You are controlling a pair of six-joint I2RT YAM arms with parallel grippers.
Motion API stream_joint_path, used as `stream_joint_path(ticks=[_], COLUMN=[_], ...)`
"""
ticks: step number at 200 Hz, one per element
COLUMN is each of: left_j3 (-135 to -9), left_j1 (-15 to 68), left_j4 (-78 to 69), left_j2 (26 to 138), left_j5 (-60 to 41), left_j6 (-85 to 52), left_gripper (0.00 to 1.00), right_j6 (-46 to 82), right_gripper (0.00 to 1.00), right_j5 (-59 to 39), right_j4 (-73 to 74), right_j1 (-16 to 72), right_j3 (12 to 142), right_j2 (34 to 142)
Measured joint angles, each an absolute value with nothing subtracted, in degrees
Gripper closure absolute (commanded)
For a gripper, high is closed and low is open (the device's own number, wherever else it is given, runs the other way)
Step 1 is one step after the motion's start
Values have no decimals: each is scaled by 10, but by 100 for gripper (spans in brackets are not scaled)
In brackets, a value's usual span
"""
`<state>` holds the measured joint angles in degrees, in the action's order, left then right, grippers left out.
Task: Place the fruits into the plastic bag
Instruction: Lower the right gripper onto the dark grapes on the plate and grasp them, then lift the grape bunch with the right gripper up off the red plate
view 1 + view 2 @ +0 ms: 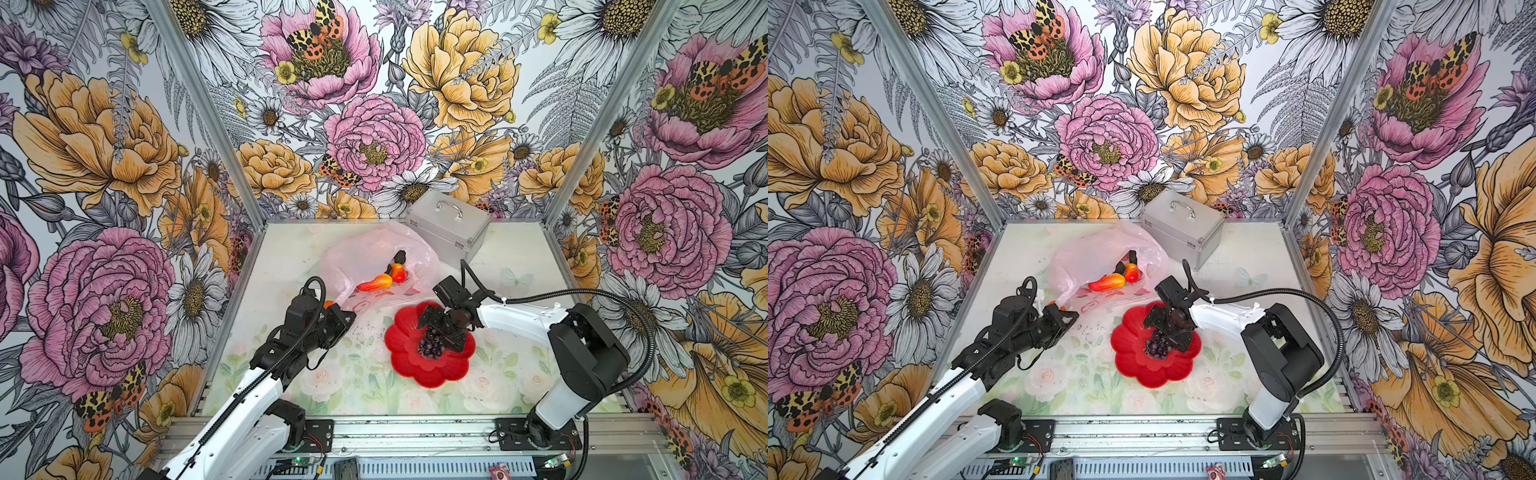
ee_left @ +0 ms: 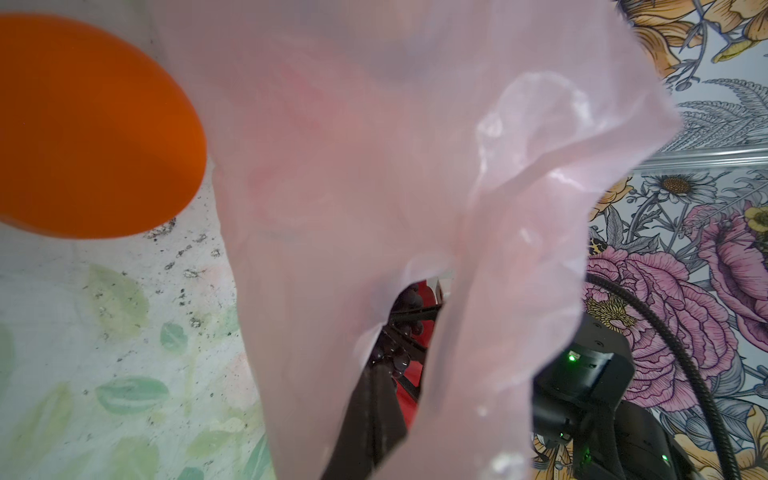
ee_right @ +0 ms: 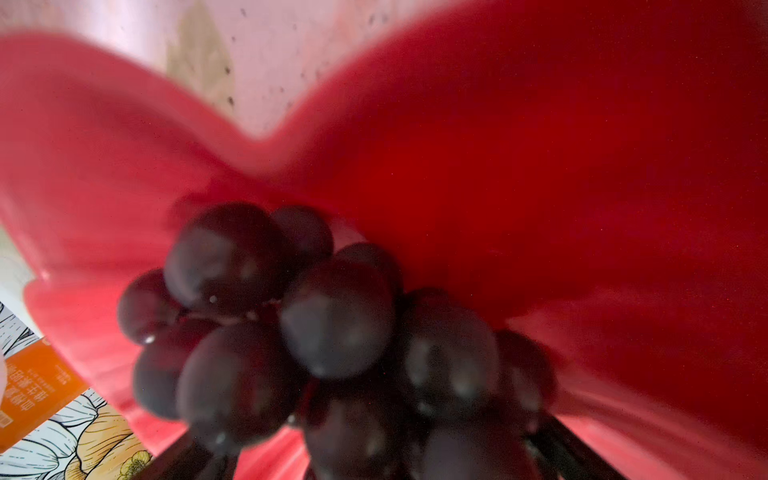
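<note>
Frankly, a good deal is veiled from me. On the left wrist camera the plastic bag [image 2: 374, 166] hangs as a pink film over most of the frame and hides my own fingertips. The orange fruit [image 2: 83, 124] is only a blurred blob, cut off at the edge.

In both top views my left pincer [image 1: 347, 320] [image 1: 1069, 318] sits left of the red plate [image 1: 415, 370] [image 1: 1142, 370], clamped shut on the bag's near corner. The orange fruit is almost wholly hidden behind it. The bag [image 1: 365, 257] [image 1: 1096, 257] lies behind the plate with its mouth turned toward the plate. Inside I make out two orange-red mangoes [image 1: 376, 283] and a dark fruit [image 1: 400, 257] behind them, too small to name for certain.

On the right wrist camera everything is soft with blur. The grapes [image 3: 332, 332] fill the lower middle, and my finger struts are cut off by the frame.

My right pincer [image 1: 438, 332] [image 1: 1169, 328] hangs over the plate's middle, jaws spread wide and not closed on anything. The grapes [image 1: 430, 349] [image 1: 1158, 347] lie on the plate near its middle, right at this pincer's tips, with the bunch's upper end between the jaws. Whether a finger touches them I cannot tell. The silver case [image 1: 446, 226] stands behind the plate, past the bag.
</note>
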<state>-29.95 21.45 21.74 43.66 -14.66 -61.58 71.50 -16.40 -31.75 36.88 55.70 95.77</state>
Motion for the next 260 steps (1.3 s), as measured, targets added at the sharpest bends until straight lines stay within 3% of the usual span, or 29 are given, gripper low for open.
stream_joint_path(ticks=[36,82,165,193,260], left_j3=[-293,-292,-292,-293,-300], left_j1=[209,200,183,180,180], left_j4=[227,234,243,243,242], left_j2=[421,403,389,393,415], left_j5=[-147,-147,-149,-149,-149], left_j6=[-616,-616,-616,-616,-616], left_gripper=[100,100,100,100,100], right_j6=[713,690,654,640,597], right_gripper=[10,30,41,59,67], right_j5=[-166,-172,-177,-177,-186], right_j4=[-303,-296,-295,-291,-271], right_j1=[377,383,385,385,376], right_j3=[561,571,579,579,579], right_j2=[966,981,990,990,976])
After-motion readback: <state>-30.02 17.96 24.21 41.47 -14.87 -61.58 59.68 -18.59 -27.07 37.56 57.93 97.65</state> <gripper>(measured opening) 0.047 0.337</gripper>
